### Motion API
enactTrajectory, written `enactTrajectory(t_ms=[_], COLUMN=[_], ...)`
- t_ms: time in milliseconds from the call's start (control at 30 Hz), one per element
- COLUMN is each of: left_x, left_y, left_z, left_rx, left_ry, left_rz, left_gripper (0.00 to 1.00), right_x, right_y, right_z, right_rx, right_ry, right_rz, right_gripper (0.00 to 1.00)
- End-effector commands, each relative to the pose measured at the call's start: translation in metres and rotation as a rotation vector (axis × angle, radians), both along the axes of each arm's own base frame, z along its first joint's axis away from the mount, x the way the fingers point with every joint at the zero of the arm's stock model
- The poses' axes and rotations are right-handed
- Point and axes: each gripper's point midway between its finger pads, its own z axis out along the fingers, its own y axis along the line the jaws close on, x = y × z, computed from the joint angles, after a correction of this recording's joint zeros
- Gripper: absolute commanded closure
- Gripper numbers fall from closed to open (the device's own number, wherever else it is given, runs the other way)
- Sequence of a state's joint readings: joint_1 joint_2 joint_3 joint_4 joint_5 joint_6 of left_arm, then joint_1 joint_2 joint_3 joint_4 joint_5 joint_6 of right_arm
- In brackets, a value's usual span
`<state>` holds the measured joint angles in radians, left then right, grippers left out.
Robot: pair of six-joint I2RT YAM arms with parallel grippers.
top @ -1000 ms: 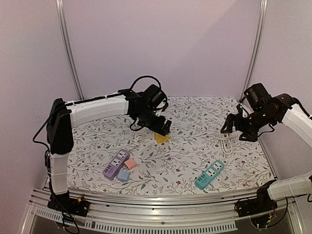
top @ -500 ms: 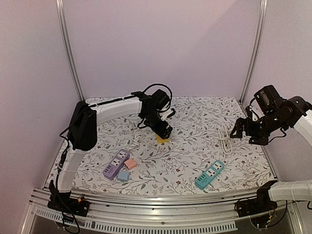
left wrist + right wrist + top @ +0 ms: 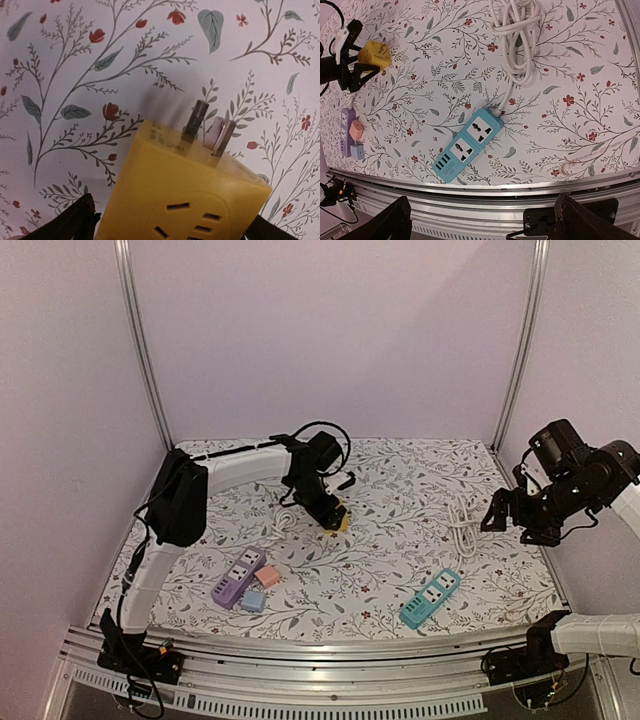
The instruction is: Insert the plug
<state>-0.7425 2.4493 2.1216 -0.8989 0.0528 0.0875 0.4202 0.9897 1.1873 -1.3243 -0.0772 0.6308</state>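
While I watch from above, a white cable lies just left of the left gripper. A purple strip sits toward the bench's near-left corner, with a pink block and a blue block against it. A teal strip lies by the near edge right of centre, sockets up, its coiled cord farther back.

Floral cloth covers the bench; lilac walls and metal posts close it in.

I see the yellow plug mid-bench, well apart from both strips, prongs tilted away from the wrist camera. It sits between the left jaws, one at each flank; I cannot tell whether they press it. The right gripper hangs by the right edge, jaws spread wide, holding nothing.
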Motion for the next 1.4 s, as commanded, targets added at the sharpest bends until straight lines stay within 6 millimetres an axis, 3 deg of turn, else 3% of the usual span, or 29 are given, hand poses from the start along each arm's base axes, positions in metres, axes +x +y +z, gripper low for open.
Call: enactTrajectory(t_ms=[0, 133, 200, 367, 533, 700, 967, 1133, 1367], left_x=[0.002, -0.001, -0.005, -0.023, -0.041, -0.037, -0.014, -0.01, -0.011], left_y=[-0.011, -0.015, -0.012, -0.002, -0.012, -0.013, 0.022, 0.007, -0.005], left_z=[-0.002, 0.006, 0.008, 0.008, 0.011, 0.021, 0.005, 0.005, -0.011], left_rx=[-0.083, -0.111, -0.105, -0.075, -0.09, -0.088, 0.096, 0.043, 0.0], left_ry=[0.038, 0.045, 0.05, 0.068, 0.047, 0.003, -0.074, -0.058, 0.009], left_rz=[-0.034, -0.03, -0.016, 0.04, 0.009, -0.028, -0.093, -0.157, -0.205], left_gripper=[0.17, 0.31, 0.32, 0.25, 0.18, 0.15, 0.11, 0.1, 0.15], right_x=[-0.001, 0.0, 0.001, 0.004, 0.008, 0.008, 0.001, -0.006, -0.011], right_y=[-0.004, -0.002, -0.002, 0.0, 0.004, 0.008, 0.003, 0.001, 0.001], right_z=[0.009, 0.009, 0.008, 0.006, 0.005, 0.002, 0.004, 0.001, -0.004], right_rx=[-0.014, -0.007, -0.003, 0.009, 0.025, 0.032, 0.016, 0.007, 0.001], right_ry=[-0.013, -0.015, -0.013, -0.018, -0.023, -0.002, 0.01, 0.033, 0.079], right_rz=[-0.018, -0.02, -0.025, -0.03, -0.031, -0.019, -0.017, -0.018, -0.012], right_gripper=[0.01, 0.01, 0.01, 0.01, 0.01, 0.01, 0.01, 0.01, 0.01])
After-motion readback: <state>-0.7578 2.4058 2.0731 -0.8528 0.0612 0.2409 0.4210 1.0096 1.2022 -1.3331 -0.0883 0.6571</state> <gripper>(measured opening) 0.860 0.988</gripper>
